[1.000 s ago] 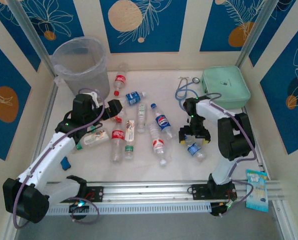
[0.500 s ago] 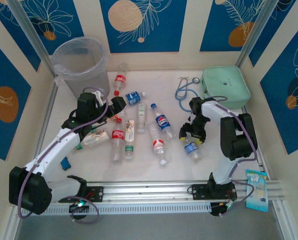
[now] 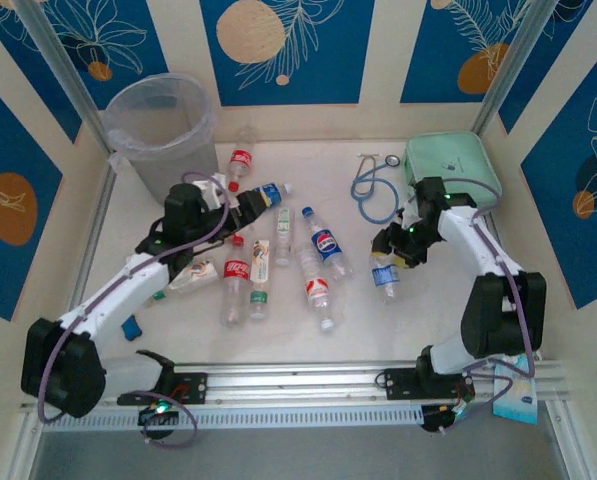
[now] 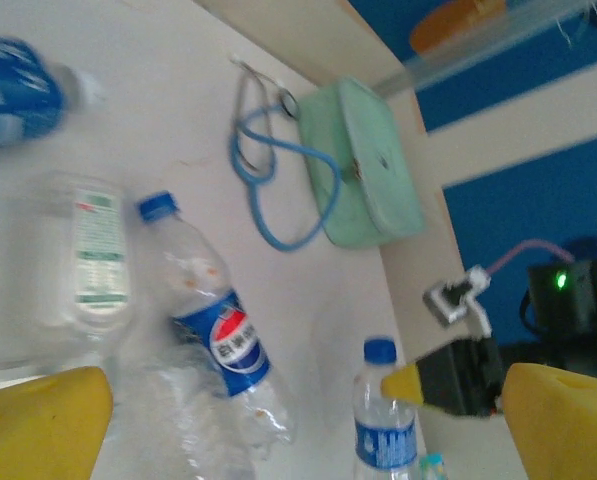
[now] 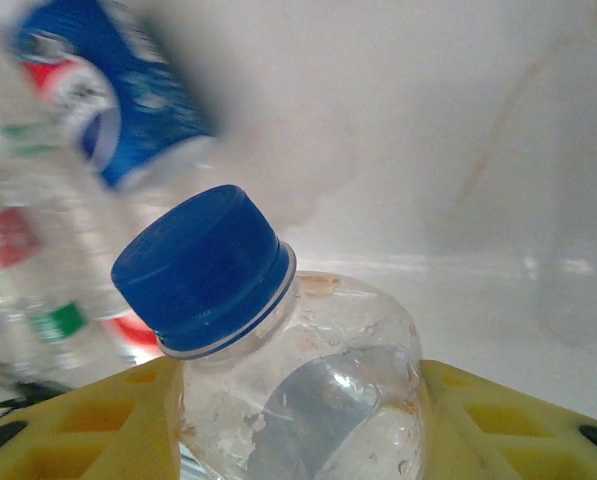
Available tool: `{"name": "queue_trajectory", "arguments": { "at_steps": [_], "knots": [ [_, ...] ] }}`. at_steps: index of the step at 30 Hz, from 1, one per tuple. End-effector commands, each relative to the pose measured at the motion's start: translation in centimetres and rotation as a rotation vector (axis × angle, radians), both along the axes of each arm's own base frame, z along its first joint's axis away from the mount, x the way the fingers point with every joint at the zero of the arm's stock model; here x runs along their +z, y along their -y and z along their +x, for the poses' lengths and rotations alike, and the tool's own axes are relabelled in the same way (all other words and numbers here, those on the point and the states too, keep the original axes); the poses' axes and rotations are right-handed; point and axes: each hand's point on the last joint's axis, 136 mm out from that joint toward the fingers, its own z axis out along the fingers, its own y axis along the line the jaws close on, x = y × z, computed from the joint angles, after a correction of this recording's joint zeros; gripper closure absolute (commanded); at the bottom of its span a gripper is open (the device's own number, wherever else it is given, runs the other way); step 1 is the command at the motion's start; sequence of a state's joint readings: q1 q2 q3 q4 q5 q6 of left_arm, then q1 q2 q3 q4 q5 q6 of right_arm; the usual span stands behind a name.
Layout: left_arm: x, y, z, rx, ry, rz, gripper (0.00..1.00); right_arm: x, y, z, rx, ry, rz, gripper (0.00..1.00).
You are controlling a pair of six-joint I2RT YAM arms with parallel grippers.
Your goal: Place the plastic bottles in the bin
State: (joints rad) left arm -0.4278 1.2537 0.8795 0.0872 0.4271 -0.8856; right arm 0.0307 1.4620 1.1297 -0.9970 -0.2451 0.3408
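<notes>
Several plastic bottles lie in the middle of the table, among them a Pepsi one (image 3: 325,243), red-labelled ones (image 3: 237,270) and a blue-labelled one (image 3: 268,193). My left gripper (image 3: 250,203) hovers beside that blue-labelled bottle, open; its yellow fingers (image 4: 40,420) stand wide apart with nothing between them (image 4: 303,405). My right gripper (image 3: 390,258) is shut on a blue-capped bottle (image 5: 278,350), pinched just below the cap (image 5: 200,262) and held above the table at the right (image 3: 384,280). The bin (image 3: 168,150) stands at the far left corner.
A mint-green case (image 3: 453,175) sits at the far right with a blue stethoscope (image 3: 370,185) beside it. A small blue object (image 3: 130,327) lies near the left arm. A printed packet (image 3: 515,380) rests by the right base. Walls close in the far, left and right sides.
My right gripper has lifted the blue-capped bottle and swung away from the base, toward the far wall. My left gripper has moved right and farther, up to the blue-labelled bottle.
</notes>
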Motion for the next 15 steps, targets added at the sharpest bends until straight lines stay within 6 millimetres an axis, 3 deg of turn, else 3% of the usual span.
{"name": "queue_trajectory", "arguments": {
  "at_steps": [1,3,6,9,12,15],
  "knots": [
    [2.9,5.0,-2.0,-0.207,0.113,-0.011,0.00,5.2,-2.4,1.3,-0.012,0.129,0.271,0.66],
    [1.9,7.3,-3.5,-0.303,0.118,0.071,0.00,7.5,-2.7,2.3,-0.054,0.201,0.383,0.66],
    [0.4,9.7,-5.0,-0.392,0.099,0.155,0.01,9.4,-4.0,2.5,-0.036,0.240,0.478,0.68],
    [-0.1,12.7,-6.7,-0.487,0.117,0.169,0.01,10.3,-4.5,3.2,-0.070,0.258,0.551,0.76],
    [-0.1,15.3,-8.1,-0.579,0.142,0.144,0.00,10.9,-5.2,3.4,-0.076,0.266,0.623,0.77],
    [-0.1,17.0,-8.2,-0.606,0.158,0.130,0.00,11.3,-6.1,3.2,-0.053,0.264,0.647,0.78]
  ]
}}
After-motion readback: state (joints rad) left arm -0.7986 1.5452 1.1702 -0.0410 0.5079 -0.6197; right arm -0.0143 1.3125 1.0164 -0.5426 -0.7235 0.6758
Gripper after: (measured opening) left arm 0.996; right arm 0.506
